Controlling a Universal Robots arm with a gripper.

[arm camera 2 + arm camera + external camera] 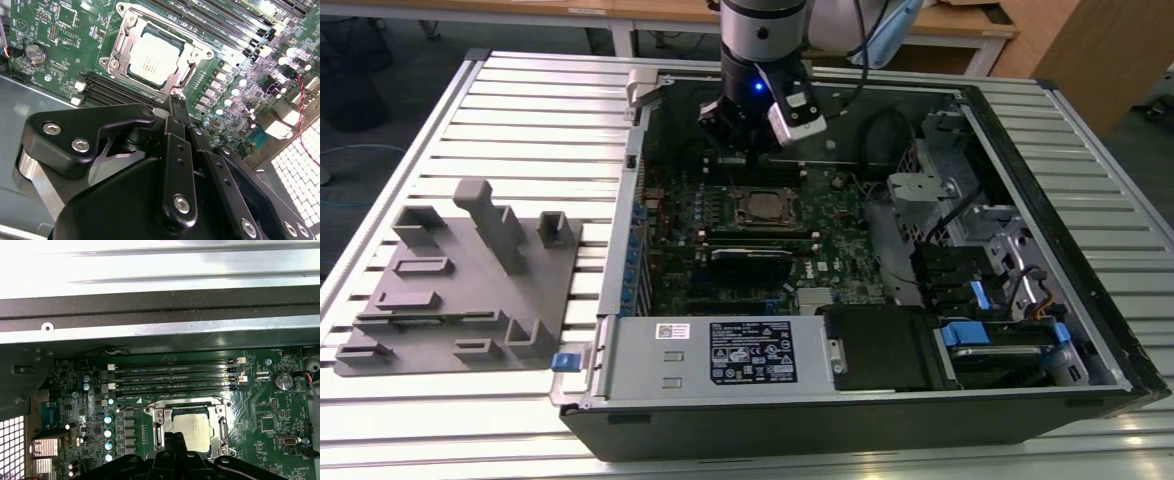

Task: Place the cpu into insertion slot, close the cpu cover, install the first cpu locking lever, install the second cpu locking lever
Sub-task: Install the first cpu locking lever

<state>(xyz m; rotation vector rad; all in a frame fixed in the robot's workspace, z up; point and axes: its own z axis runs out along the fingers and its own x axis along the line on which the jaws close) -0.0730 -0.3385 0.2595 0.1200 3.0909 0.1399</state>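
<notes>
Nearest the lens in the second wrist view, the black linkage of the end effector [175, 102] narrows to two fingers that sit together with nothing visible between them. Their tip stands at one corner of the cpu cover [121, 50], touching or just above its edge; I cannot tell which.

The cover is one thin silvery frame, and it lies flat over the insertion slot [742, 210]. Through its square opening shows the single cpu [154, 59], seated level in the slot and bordered by the frame on all four sides.

Around the slot the green motherboard [270, 440] gives little free room. Just beyond one edge of the frame lie four long memory slots [172, 375], parallel and close together. One coin battery [284, 381] sits past the ends of those slots, with bare board between it and the frame. Beyond the memory slots the grey case wall [160, 330] rises near the board's edge.

In the exterior view the arm comes down inside the open computer case, over the far part of the board. A metal drive cage [961, 200] crowds the exterior view's right. The case rests on a slatted tabletop [520, 120], where one grey moulded fixture [454, 270] stands well apart on the exterior view's left.
</notes>
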